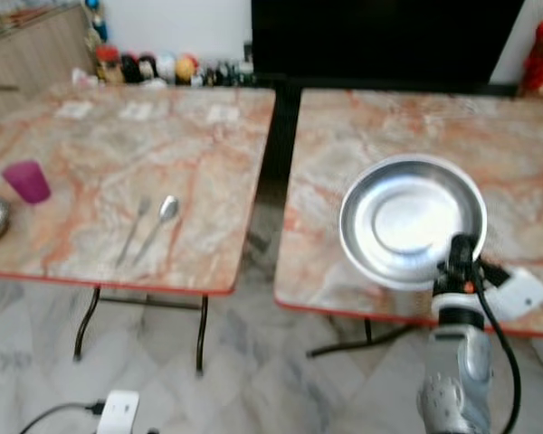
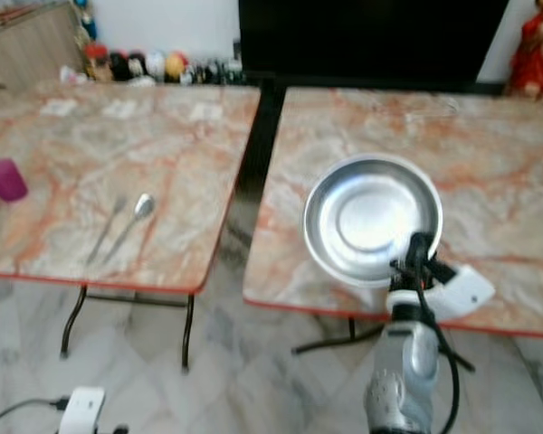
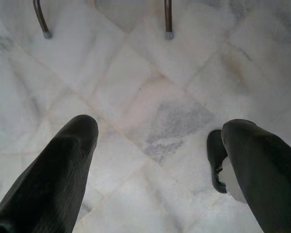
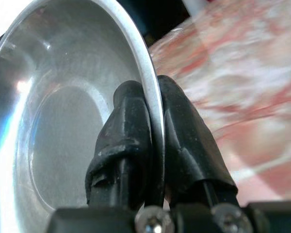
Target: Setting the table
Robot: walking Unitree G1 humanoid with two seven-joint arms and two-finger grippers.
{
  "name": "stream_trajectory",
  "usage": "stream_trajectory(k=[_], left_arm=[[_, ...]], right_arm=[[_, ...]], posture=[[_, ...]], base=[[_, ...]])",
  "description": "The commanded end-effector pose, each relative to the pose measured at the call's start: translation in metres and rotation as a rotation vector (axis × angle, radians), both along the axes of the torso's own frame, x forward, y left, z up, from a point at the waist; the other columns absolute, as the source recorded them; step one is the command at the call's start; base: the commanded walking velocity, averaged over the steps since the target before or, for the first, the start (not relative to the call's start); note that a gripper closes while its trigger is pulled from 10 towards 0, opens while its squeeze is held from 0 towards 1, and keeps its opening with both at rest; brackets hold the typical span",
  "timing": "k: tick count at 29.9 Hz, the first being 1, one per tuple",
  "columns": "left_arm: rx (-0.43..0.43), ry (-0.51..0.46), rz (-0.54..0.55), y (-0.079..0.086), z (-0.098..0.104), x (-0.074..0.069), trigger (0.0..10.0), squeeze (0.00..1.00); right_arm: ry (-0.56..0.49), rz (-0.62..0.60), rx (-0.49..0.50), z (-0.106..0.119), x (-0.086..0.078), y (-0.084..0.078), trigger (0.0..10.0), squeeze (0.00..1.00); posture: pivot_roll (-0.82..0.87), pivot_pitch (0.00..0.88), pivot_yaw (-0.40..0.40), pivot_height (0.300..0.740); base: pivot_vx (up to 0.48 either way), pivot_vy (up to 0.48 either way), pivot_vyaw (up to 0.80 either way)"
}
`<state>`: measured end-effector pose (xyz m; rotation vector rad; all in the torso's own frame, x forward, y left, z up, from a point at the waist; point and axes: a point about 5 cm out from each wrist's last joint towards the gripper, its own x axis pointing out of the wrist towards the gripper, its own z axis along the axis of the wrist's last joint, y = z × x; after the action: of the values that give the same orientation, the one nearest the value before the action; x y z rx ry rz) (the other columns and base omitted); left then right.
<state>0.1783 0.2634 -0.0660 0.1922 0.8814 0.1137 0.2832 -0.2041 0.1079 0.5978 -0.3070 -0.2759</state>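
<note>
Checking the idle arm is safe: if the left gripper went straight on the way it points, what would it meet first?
The marble floor. The left gripper, fingers apart, points down at bare tiles, with nothing between; depth is unclear.

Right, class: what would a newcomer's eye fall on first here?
The steel plate, pinched at its rim by the right gripper over the right table. Next, the fork and spoon side by side on the left table, with a purple cup near its left edge.
</note>
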Motion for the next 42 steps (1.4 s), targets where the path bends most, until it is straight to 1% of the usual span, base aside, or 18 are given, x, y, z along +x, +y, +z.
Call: stream_trajectory(k=[1,5,13,16,19,21,26,30,36,42], left_arm=[[-0.007,0.03,-0.024,-0.007,-0.005,-0.005,10.0,0.0],[-0.012,0.038,-0.017,-0.008,-0.007,-0.008,10.0,0.0],[-0.015,0.05,-0.017,-0.009,-0.009,-0.01,10.0,0.0],[-0.014,0.052,-0.013,-0.007,-0.008,-0.011,10.0,0.0],[-0.01,0.054,-0.003,-0.001,-0.007,-0.012,10.0,0.0],[-0.009,0.05,0.01,0.003,-0.006,-0.013,10.0,0.0],[-0.017,0.048,0.014,0.005,-0.005,-0.013,10.0,0.0],[-0.034,0.045,0.024,-0.001,-0.007,-0.013,10.0,0.0],[-0.058,0.043,0.04,-0.007,-0.01,-0.016,10.0,0.0],[-0.063,0.053,0.059,-0.003,-0.012,-0.022,10.0,0.0]], right_arm=[[-0.018,-0.036,0.053,0.0,-0.002,-0.002,10.0,0.0],[-0.037,-0.037,0.044,0.003,-0.002,-0.003,10.0,0.0],[-0.037,-0.037,0.046,0.002,-0.001,-0.004,10.0,0.0],[-0.037,-0.033,0.05,0.002,0.001,-0.002,10.0,0.0],[-0.046,-0.029,0.054,0.004,0.002,0.002,10.0,0.0],[-0.049,-0.022,0.034,0.006,0.002,0.001,10.0,0.0],[-0.048,-0.032,0.025,0.007,0.002,-0.003,10.0,0.0],[-0.047,-0.039,0.021,0.007,0.002,-0.006,10.0,0.0],[-0.038,-0.027,0.017,0.007,0.003,-0.004,10.0,0.0],[-0.035,-0.019,0.016,0.007,0.004,-0.003,10.0,0.0]], posture=[[0.05,0.0,0.028,0.74],[0.04,0.0,0.023,0.74],[0.06,0.0,0.015,0.74],[0.05,0.0,0.02,0.74],[0.04,0.0,0.021,0.74],[0.03,0.0,0.022,0.74],[0.03,0.0,0.018,0.74],[0.03,0.0,0.005,0.74],[0.03,0.0,-0.007,0.74],[0.03,0.002,-0.011,0.74]], base=[[0.0,-0.435,0.0],[0.0,-0.435,0.0],[0.0,-0.436,0.0],[0.0,-0.435,0.0],[0.0,-0.436,0.0],[0.0,-0.439,0.0],[0.0,-0.433,0.0],[0.0,0.0,0.0],[0.0,0.0,0.0],[0.0,0.0,0.0]])
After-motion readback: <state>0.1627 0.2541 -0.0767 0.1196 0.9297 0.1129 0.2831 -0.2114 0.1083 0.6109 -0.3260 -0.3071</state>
